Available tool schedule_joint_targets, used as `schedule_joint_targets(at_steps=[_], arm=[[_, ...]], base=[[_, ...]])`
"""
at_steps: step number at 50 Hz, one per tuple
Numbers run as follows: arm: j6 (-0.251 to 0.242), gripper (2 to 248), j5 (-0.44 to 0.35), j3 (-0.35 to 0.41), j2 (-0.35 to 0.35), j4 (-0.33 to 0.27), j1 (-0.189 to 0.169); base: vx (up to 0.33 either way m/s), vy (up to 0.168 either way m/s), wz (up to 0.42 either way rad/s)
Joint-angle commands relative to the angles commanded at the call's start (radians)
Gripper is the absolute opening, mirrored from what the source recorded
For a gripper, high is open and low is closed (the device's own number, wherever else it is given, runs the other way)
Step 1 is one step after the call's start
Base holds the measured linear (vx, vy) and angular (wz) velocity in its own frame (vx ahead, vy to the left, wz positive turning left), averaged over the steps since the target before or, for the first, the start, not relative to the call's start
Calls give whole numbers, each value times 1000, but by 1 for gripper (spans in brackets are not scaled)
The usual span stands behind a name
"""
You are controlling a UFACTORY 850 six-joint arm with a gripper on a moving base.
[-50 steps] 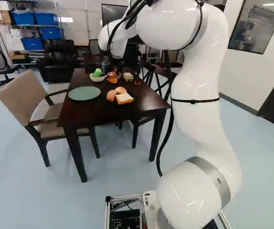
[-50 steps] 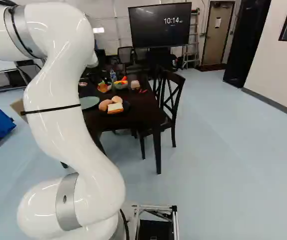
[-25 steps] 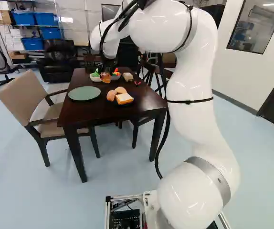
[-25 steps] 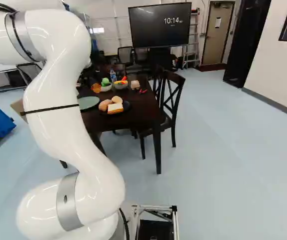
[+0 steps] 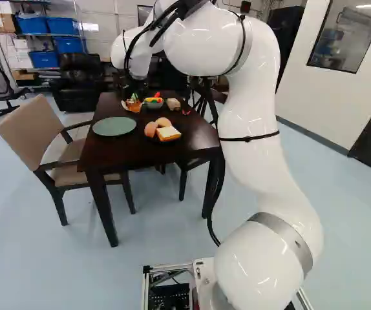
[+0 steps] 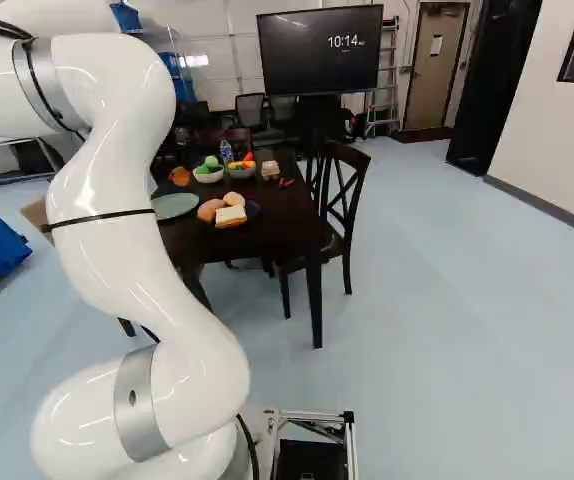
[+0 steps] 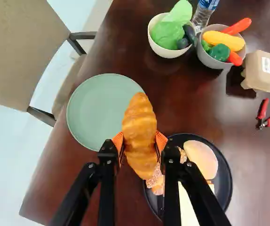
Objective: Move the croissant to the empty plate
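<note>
While it hangs gripped, croissant (image 7: pixel 139 134) looks ridged, golden-orange

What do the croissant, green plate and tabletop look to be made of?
Croissant: likely a foam or plastic prop, satin; even orange-brown, soft sheen. Real pastry not ruled out.
Green plate: ceramic or plastic, can't tell which; smooth, evenly coloured, low sheen.
Tabletop: probably wood, dark glossy varnish; reddish-brown with blurred light reflections.

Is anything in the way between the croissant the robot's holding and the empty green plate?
Nothing visible stands in the way. In the wrist view, the croissant in the hand overlaps the green plate's edge; the dark plate lies on the other side.
</note>
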State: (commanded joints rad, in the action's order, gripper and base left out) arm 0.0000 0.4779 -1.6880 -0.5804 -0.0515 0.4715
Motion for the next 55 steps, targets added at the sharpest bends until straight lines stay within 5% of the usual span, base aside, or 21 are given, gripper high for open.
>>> schedule_joint_targets(at_steps=[29, 55], arm=[[0, 100, -36, -86, -65, 0, 61], [0, 100, -111, -99, -117, 0, 72]], base=[[0, 0, 0], [0, 0, 0]])
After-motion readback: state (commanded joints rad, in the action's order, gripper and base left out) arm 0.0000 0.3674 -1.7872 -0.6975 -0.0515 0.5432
